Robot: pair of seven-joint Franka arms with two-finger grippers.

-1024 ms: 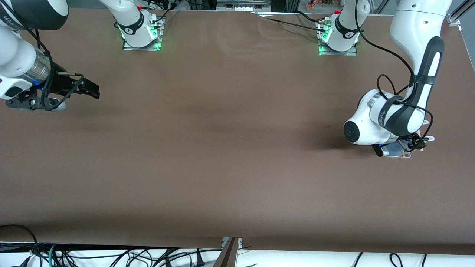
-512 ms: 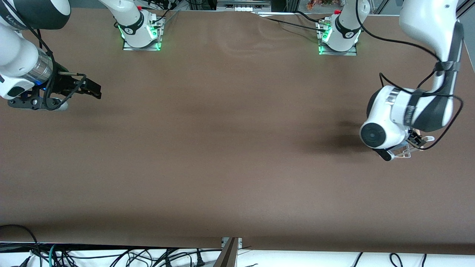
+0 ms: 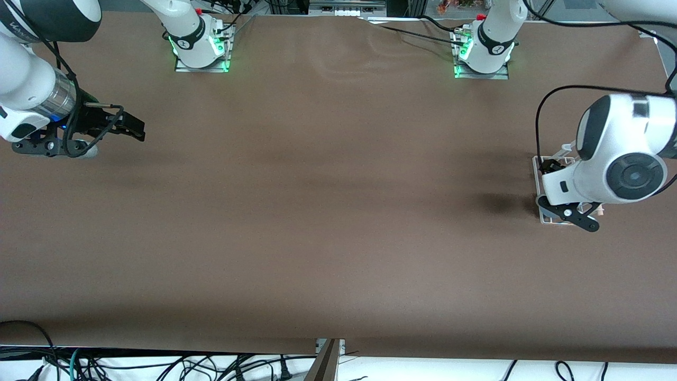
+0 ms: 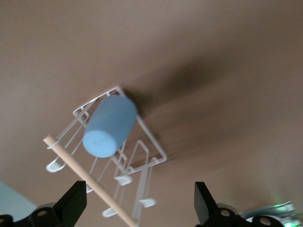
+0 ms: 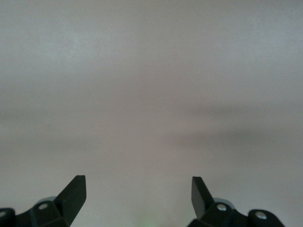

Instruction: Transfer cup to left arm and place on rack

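The light-blue cup [image 4: 110,126] rests tilted on the hooks of the white wire rack [image 4: 164,156], base toward the camera, beside the pale dowel [image 4: 85,177]. My left gripper [image 4: 139,208] is open and empty, up in the air over the rack and apart from the cup. In the front view the left arm's hand [image 3: 561,185] covers most of the rack [image 3: 550,221], and the cup is hidden. My right gripper [image 3: 135,129] waits open and empty over bare table at the right arm's end; it also shows in the right wrist view [image 5: 137,194].
The brown table [image 3: 328,211] lies bare between the two arms. The arm bases [image 3: 201,47] [image 3: 481,53] stand along the edge farthest from the front camera. Cables hang below the edge nearest the front camera.
The left gripper stayed open, rose and turned. The right arm barely moved.
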